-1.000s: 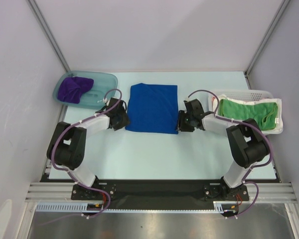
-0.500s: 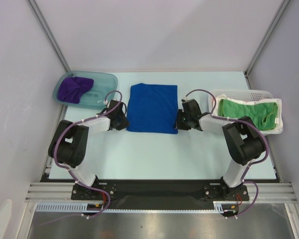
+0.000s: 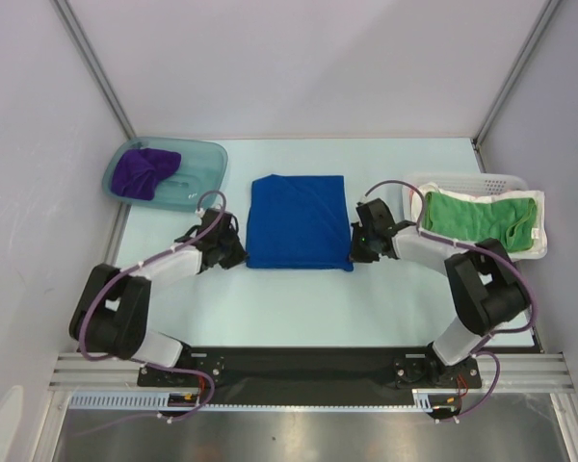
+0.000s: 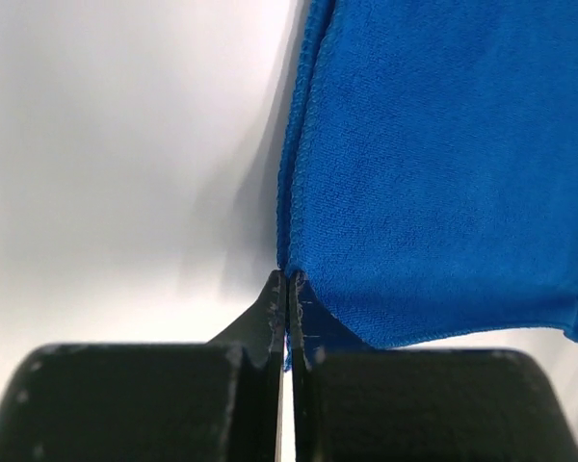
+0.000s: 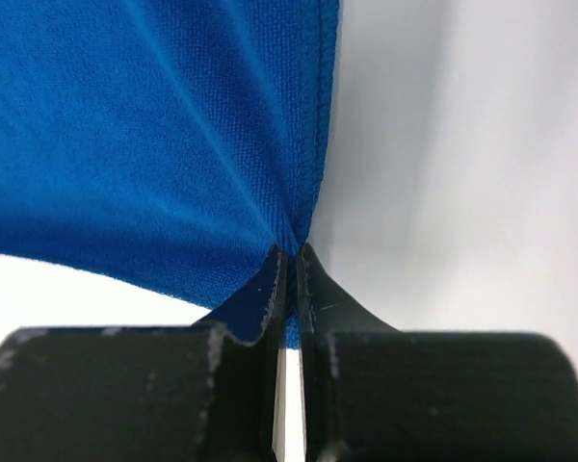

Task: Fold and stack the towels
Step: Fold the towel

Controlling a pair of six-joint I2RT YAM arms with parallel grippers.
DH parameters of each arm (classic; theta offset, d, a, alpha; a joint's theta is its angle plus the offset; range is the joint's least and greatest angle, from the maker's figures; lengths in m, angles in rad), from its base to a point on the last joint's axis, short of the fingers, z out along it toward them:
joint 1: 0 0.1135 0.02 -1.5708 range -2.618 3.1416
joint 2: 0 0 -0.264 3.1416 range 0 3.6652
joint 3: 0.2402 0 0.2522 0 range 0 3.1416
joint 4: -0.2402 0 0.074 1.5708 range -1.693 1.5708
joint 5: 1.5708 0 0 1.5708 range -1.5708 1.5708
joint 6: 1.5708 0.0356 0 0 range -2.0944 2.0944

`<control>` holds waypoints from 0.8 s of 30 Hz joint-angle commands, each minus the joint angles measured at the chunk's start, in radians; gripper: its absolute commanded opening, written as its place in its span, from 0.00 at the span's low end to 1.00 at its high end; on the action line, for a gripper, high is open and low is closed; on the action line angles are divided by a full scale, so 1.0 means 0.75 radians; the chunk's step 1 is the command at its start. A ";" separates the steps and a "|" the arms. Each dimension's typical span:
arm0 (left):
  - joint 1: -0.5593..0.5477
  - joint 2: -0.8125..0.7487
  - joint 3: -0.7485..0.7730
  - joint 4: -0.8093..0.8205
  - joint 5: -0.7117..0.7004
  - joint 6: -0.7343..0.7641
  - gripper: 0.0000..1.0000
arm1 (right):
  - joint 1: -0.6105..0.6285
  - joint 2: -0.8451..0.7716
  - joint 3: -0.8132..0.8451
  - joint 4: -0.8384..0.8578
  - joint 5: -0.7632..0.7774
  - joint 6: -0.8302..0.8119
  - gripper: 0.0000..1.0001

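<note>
The royal blue towel (image 3: 299, 221) lies flat mid-table. My left gripper (image 3: 241, 256) is shut on its near left corner; in the left wrist view the blue towel (image 4: 443, 164) is pinched at the left gripper (image 4: 289, 279). My right gripper (image 3: 354, 254) is shut on the near right corner; the right wrist view shows the blue towel (image 5: 144, 125) gathered into the right gripper (image 5: 294, 252). A dark purple towel (image 3: 143, 170) sits bunched in the teal tub (image 3: 200, 183). The green towel (image 3: 482, 218) lies in the white basket (image 3: 462, 180).
The tub stands at the far left of the table, the basket at the far right. Grey walls enclose the table on three sides. A black rail (image 3: 299, 364) runs along the near edge between the arm bases.
Both grippers have closed on the blue towel's near corners. The towel's near edge has shifted slightly toward me, and both grippers have moved slightly toward me.
</note>
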 commanded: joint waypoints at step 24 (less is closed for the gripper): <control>-0.117 -0.205 0.316 -0.318 -0.146 0.029 0.55 | -0.003 -0.363 0.073 -0.181 0.160 0.020 0.51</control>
